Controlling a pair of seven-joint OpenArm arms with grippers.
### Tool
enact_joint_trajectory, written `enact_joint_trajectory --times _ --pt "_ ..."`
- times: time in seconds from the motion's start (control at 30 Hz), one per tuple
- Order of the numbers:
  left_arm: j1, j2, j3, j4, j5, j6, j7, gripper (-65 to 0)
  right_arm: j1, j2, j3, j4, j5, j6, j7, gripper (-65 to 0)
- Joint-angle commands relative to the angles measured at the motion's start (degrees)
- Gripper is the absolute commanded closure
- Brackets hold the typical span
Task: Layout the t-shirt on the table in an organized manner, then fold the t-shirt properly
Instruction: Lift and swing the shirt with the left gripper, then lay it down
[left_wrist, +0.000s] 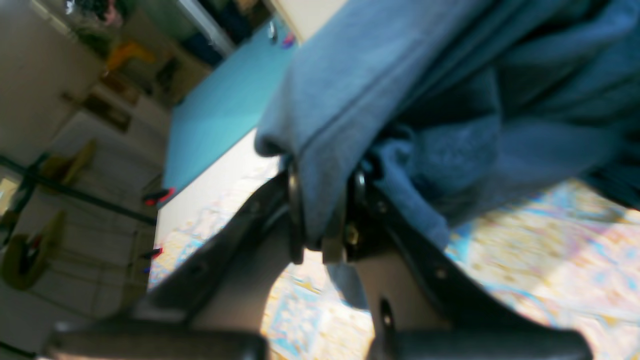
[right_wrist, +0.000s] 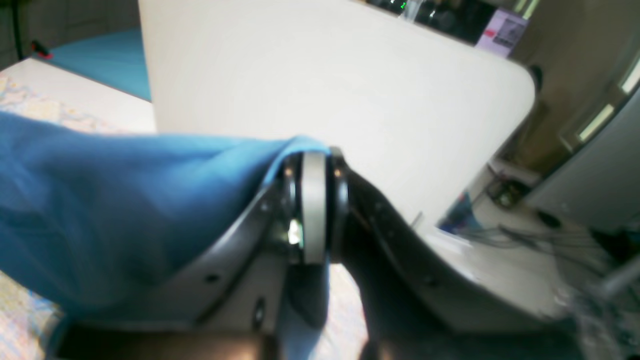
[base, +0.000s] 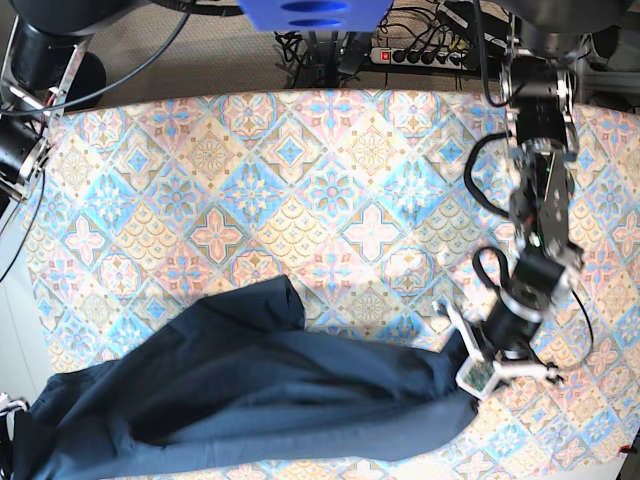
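Note:
The dark navy t-shirt hangs in a long, creased band above the near part of the patterned table, from the lower left corner to the right. My left gripper is at the band's right end. In the left wrist view it is shut on a fold of the t-shirt, raised well above the table. In the right wrist view my right gripper is shut, and an edge of the t-shirt runs into its tips. In the base view that gripper is out of frame at the lower left.
Cables and a power strip lie beyond the table's far edge. A black arm mount stands at the far left corner. A teal mat lies off the table's side, and a white panel stands behind the right gripper.

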Motion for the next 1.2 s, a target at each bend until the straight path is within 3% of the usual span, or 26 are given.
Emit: enact_joint_trajectory --times 0.0,0.27,0.43,0.8,1.0,1.17 --pt "-0.6 -0.5 -0.5 1.4 0.5 0.7 -1.1 -1.6 0.1 2.9 1.7 1.5 2.5 -0.2 1.8 0.0" --pt "5.0 -0.3 -6.6 3.7 -0.6 0.6 -1.1 -1.3 -10.4 3.9 14.8 5.7 14.0 -0.2 -2.2 0.0" --pt "7.0 -0.4 -6.6 4.0 -5.3 0.5 -1.1 -1.2 -18.8 5.9 20.8 11.6 20.8 -0.2 -2.4 0.0" --pt "16.7 -0.3 -6.4 4.1 -7.1 0.5 -1.6 -1.2 -43.0 5.8 38.5 28.2 24.2 1.7 -2.5 0.0" --pt "24.8 -1.8 -6.8 4.1 -7.1 0.4 -1.7 -1.2 -47.5 5.8 43.6 28.6 30.1 1.7 -2.5 0.0" --pt "34.2 -3.4 -7.0 4.0 -6.7 0.4 -8.3 -1.2 -49.4 5.7 45.1 28.8 30.2 1.7 -2.5 0.0"
